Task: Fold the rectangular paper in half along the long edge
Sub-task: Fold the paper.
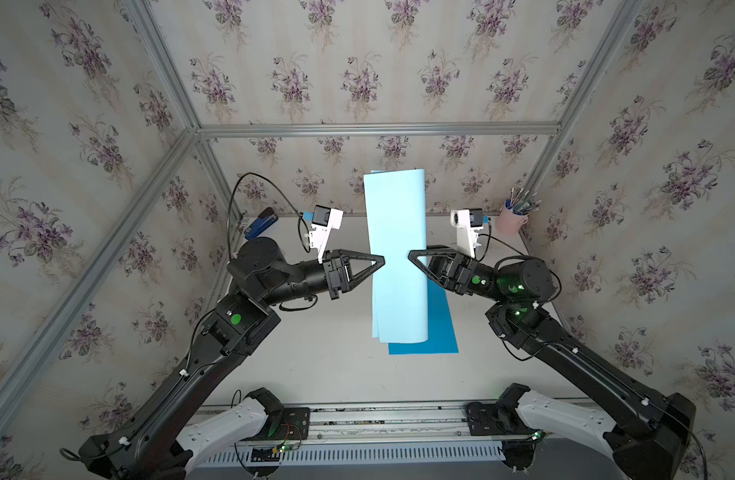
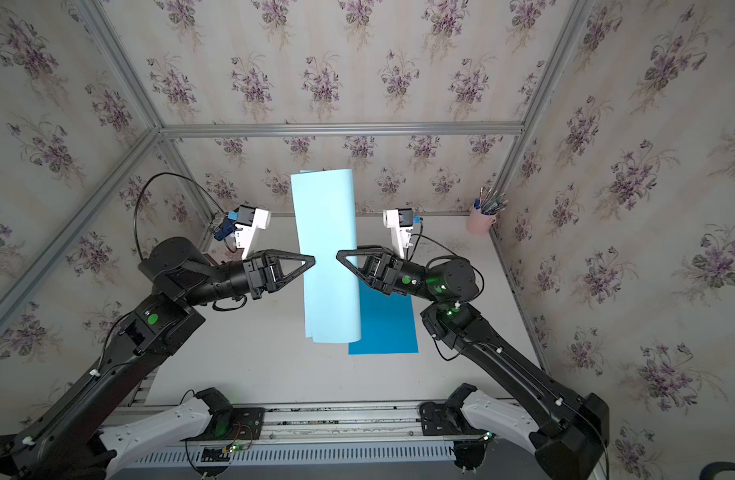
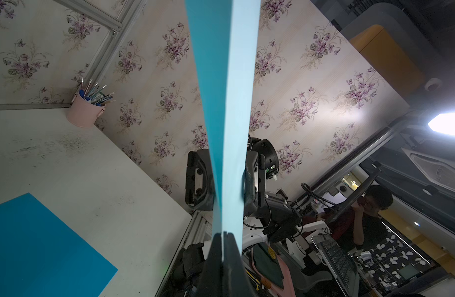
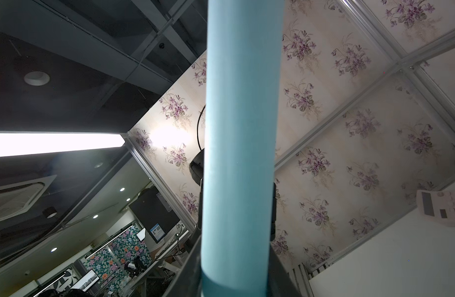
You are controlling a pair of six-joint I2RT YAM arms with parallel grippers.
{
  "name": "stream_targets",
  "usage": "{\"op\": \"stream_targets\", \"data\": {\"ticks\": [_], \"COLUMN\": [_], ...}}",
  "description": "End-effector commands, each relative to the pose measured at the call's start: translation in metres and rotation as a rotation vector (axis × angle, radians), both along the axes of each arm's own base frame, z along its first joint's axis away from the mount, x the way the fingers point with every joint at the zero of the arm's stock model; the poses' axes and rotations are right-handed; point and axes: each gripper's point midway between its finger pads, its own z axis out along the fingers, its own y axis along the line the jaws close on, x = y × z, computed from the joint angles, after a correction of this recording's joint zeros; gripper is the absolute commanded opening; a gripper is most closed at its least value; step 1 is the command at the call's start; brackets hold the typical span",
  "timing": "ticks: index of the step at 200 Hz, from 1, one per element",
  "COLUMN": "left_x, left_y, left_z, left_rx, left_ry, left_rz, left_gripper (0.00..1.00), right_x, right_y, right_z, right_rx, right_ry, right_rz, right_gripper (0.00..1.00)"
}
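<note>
My left hand [image 1: 381, 261] is clamped flat on the light blue paper [image 1: 399, 249]. In the left wrist view its two fingers [image 3: 216, 257] meet with the sheet's two free long edges pinched between them. That arm comes up from the rail with the elbow swung outward and the forearm turned in, so the hand points sideways at my right hand [image 1: 410, 254], level with it and raised off the desk [image 1: 316, 365]. The right arm mirrors this pose, elbow out and wrist bent inward. Its fingers [image 3: 198, 180] stand partly apart, one against each face of the paper, gripping the rounded bend where the sheet doubles over. The bend is a soft curve, not a pressed crease. So the paper hangs in the air between my two hands, doubled along its length, the free edges at the left hand and the curved back at the right. Its long ends run out past both hands, one toward my base and one toward the back wall. Below the right hand a darker blue sheet [image 1: 440, 328] lies flat on the desk, partly hidden by the paper in both top views. Farther out beyond the right hand a pink cup of pens [image 1: 511, 220] sits in the corner, and beyond the left hand a blue stapler [image 1: 260, 224] rests by the back wall.
</note>
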Motion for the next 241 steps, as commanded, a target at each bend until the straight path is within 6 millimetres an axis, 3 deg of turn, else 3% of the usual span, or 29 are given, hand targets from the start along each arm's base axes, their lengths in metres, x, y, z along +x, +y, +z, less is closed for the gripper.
{"op": "stream_targets", "data": {"ticks": [1, 44, 66, 130, 202, 241], "left_x": [-0.003, -0.004, -0.004, -0.005, -0.006, -0.006], "left_y": [0.002, 0.002, 0.0, -0.012, -0.014, -0.014], "left_z": [0.009, 0.012, 0.011, -0.001, -0.015, -0.019], "left_rx": [-0.017, -0.02, -0.022, -0.007, 0.02, 0.028], "left_ry": [-0.041, -0.046, -0.039, -0.002, 0.021, 0.026], "left_rz": [0.001, -0.008, -0.014, -0.05, -0.053, -0.052], "left_gripper": [0.0, 0.0, 0.0, 0.0, 0.0, 0.0], "right_x": [-0.005, -0.005, 0.008, 0.042, 0.047, 0.048], "right_y": [0.0, -0.003, -0.008, -0.009, -0.011, -0.013], "right_z": [0.0, 0.002, 0.002, 0.011, 0.031, 0.033], "right_rx": [-0.032, -0.052, -0.063, -0.089, -0.045, -0.04], "right_ry": [-0.045, -0.062, -0.062, -0.098, -0.137, -0.143], "right_rz": [-0.006, -0.038, -0.137, -0.322, -0.356, -0.375], "right_gripper": [0.4, 0.43, 0.54, 0.62, 0.57, 0.43]}}
